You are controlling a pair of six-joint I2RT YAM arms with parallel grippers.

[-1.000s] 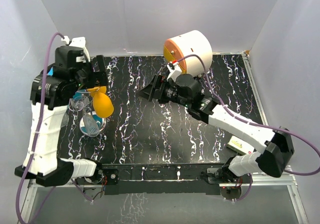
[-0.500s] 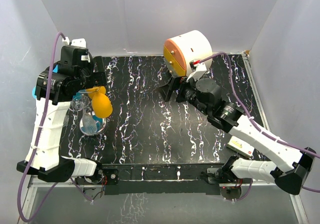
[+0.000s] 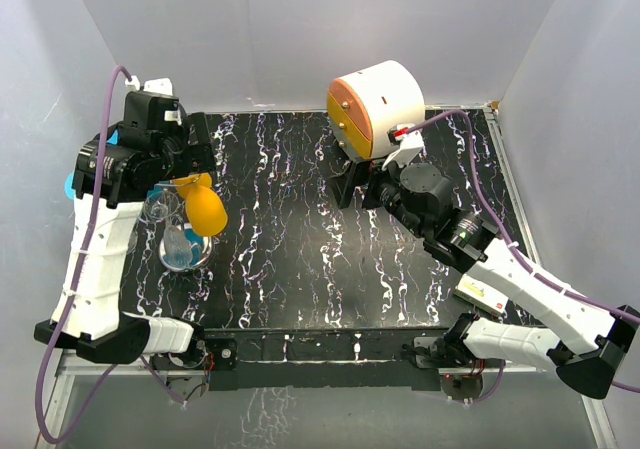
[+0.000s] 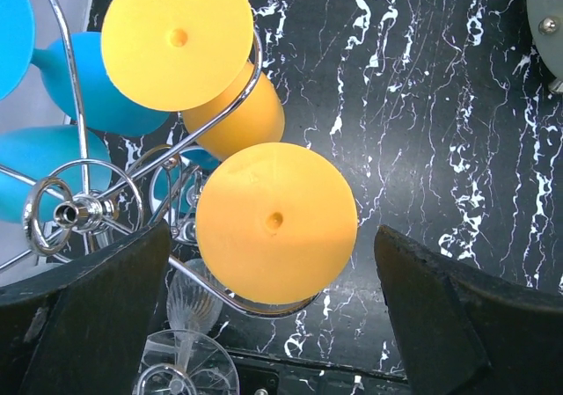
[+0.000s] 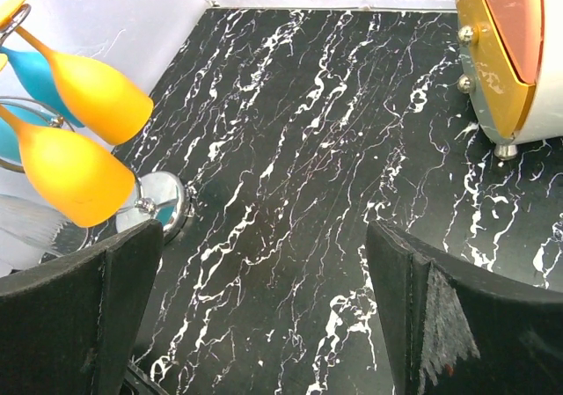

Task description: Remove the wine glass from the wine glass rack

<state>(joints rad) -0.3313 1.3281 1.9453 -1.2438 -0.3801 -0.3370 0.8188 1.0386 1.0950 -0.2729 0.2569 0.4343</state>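
Note:
The wine glass rack (image 4: 84, 210) is a chrome wire stand at the table's left, with its shiny disc base (image 5: 163, 203) on the black marble top. Two yellow wine glasses (image 4: 277, 223) hang upside down from its curled arms, along with blue ones (image 4: 97, 87) and a clear one (image 4: 189, 360). My left gripper (image 4: 273, 303) hovers open above the rack, and the nearer yellow glass's foot lies between its fingers without touching them. In the top view the left gripper (image 3: 190, 154) is over the yellow glass (image 3: 205, 209). My right gripper (image 5: 264, 307) is open and holds nothing, far to the right of the rack.
A round white-and-orange drawer cabinet (image 3: 375, 104) stands at the back, just behind the right gripper (image 3: 345, 184). White walls close in on the left, back and right. A small white card (image 3: 475, 289) lies near the right arm.
The right arm has drawn back from mid-table to the right, toward the cabinet, and its jaws opened a little wider. The left arm has barely shifted above the rack.

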